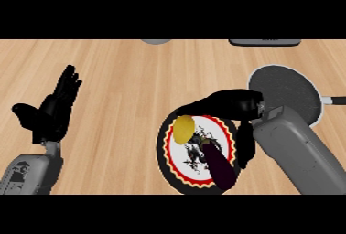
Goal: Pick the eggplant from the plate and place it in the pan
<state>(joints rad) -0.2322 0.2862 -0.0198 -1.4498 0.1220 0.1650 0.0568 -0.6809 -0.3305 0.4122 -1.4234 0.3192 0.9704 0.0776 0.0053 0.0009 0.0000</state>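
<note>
- Lying on plate (177,176), lower right part: eggplant (219,163), beside a yellow item (183,129).
- R hand (228,103) over plate's top rim, fingers curled, holding nothing.
- L hand (52,109) resting at left, fingers straight.
- Pan (283,87) to the right.

Eggplant (219,163): dark purple, nearly black, elongated, lying flat on the plate (165,151) at about 4 o'clock from plate centre, long axis running from near the centre out toward 5 o'clock, far end overhanging the rim. Plate: round, black outer band, red scalloped ring, white middle with a dark printed figure; sits on the tabletop toward 6 o'clock in the head view, lower edge cut off. Pan (287,89): round, dark grey, speckled inside, pale rim, flat on the tabletop at 1–2 o'clock from the plate, well apart from the eggplant; handle (336,99) points to 3 o'clock, running out of view. Nothing in the pan.
</note>
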